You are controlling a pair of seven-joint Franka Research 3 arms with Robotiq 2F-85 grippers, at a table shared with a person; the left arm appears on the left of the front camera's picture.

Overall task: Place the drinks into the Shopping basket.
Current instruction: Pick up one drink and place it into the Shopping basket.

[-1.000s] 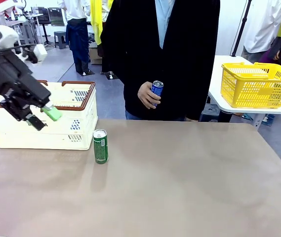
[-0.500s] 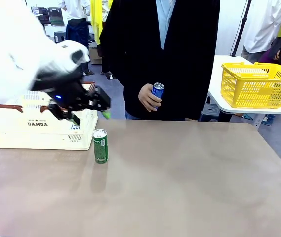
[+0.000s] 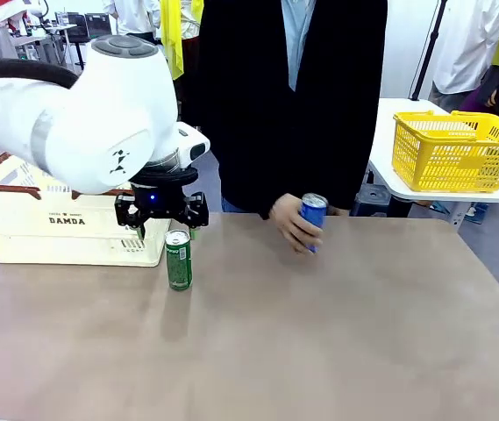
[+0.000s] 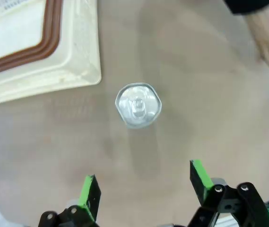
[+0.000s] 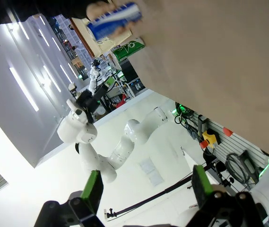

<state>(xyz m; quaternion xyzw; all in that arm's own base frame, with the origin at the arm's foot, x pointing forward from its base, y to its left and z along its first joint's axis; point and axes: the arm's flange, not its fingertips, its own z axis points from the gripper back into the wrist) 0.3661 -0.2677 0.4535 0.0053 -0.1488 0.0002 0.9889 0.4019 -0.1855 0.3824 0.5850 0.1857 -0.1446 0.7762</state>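
**Left jaws open above the green can, grasp not yet made**

Front view: the left jaws point down, spread and empty, just above the green can (image 3: pixel 178 260). The can stands upright on the desk (image 3: pixel 337 342), just beside the Shopping basket (image 3: pixel 65 239). The blue can (image 3: pixel 312 213) is in the person's hand (image 3: pixel 289 225), low at the desk's far edge. A yellow basket (image 3: pixel 455 153) sits well apart on a side table.
Left wrist view: the green can's silver top (image 4: pixel 138 105) lies ahead of the pads (image 4: pixel 90 189), not between them. The jaws likely need centring over it before dropping straight and closing below the rim. The Shopping basket's corner (image 4: pixel 80 66) crowds one side.
Right wrist view: the right jaws are open and empty, and the blue can (image 5: pixel 114 20) is far off.
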